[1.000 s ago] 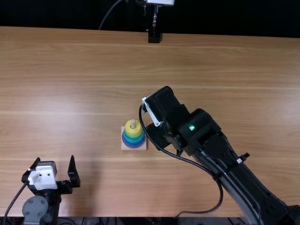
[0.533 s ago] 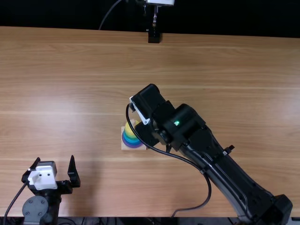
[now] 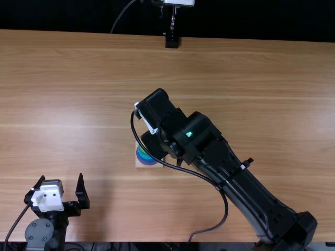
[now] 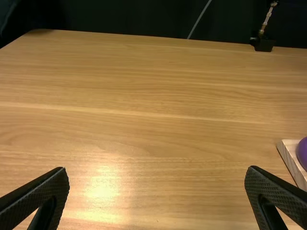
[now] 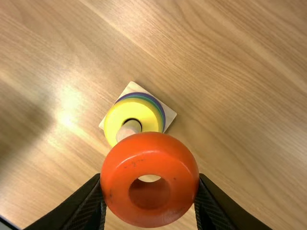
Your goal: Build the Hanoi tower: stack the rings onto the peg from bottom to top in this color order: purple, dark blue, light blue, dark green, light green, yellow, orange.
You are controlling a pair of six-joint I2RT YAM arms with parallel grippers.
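in the top view we locate the right end effector above the ring stack, near the middle of the tabletop. the right arm extends to it diagonally from the near right side, with a black cable looped alongside.

in the right wrist view we see the right end effector with the orange ring clamped between its two fingers, one against each side. the ring's hole faces the camera, and its edge overlaps our view of the yellow ring. we cannot tell how much clearance separates the orange ring from the peg.

the yellow ring is the uppermost ring on the peg, whose pale tip projects through it. below it we note green and blue edges, then the purple ring at the bottom, seated on the square wooden base. part of the purple ring and a corner of the base also appear in the left wrist view.

we find the left end effector at the near left of the tabletop, well apart from the stack. in its own wrist view its fingers stand wide, with bare wood between them. at the far edge we observe a black mount.
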